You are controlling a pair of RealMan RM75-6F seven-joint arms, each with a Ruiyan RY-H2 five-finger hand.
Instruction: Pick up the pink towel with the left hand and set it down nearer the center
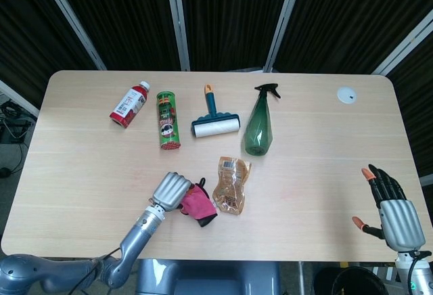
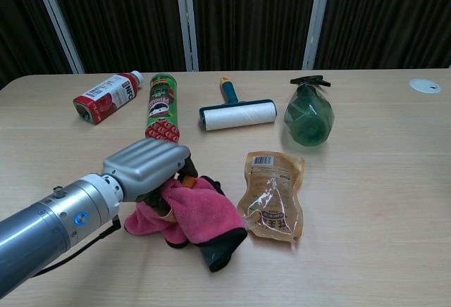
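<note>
The pink towel (image 1: 197, 202) (image 2: 199, 212), with a dark edge, lies bunched on the table near its front edge, just left of a brown refill pouch (image 1: 231, 185) (image 2: 271, 194). My left hand (image 1: 171, 190) (image 2: 146, 167) grips the towel's left part, fingers curled over it, and the cloth rests on the wood. My right hand (image 1: 390, 208) hovers at the table's front right corner, fingers spread and holding nothing; the chest view does not show it.
Along the back stand or lie a red bottle (image 1: 129, 103), a green chips can (image 1: 166, 119), a lint roller (image 1: 214, 118) and a green spray bottle (image 1: 260, 122). A white disc (image 1: 346, 94) sits at the far right.
</note>
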